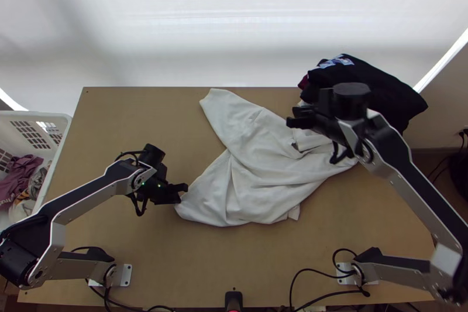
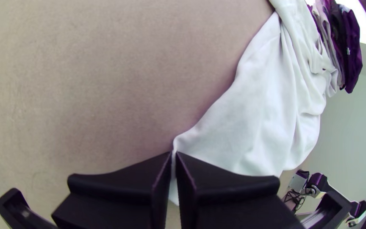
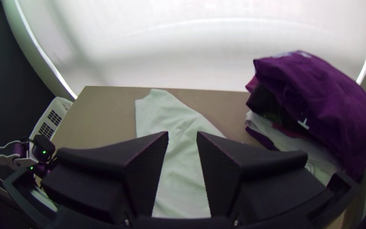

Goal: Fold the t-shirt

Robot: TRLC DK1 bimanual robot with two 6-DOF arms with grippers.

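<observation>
T-shirt (image 1: 257,177) is lying on the light wooden table (image 1: 128,124), roughly mid-table, off-white and kinda bunched, definitely not a neat flat spread. Going by the top view with the shirt's middle as the clock centre, one long flap pokes out to 11 o'clock, near the table's far edge, and there are creases and overlapping bits running across the rest. A little tab of cloth sticks out around 5 o'clock.

Left gripper (image 1: 185,188) is at 8 o'clock, right at the corner of the cloth. Its wrist view has the jaws pinched narrow with a bit of white fabric between the tips, so yeah, it's got hold of that corner.

Right gripper (image 1: 292,120) is up over the cloth at about 1 o'clock, and the right wrist view has its jaws apart with a decent gap and nothing gripped.

Pile of clothes (image 1: 389,92) sits at 2 o'clock, dark stuff on top and some paler layers underneath. White basket (image 1: 65,117) is way over at 9 o'clock just past the table's side, with some purple cloth (image 1: 19,178) and other clothes inside
</observation>
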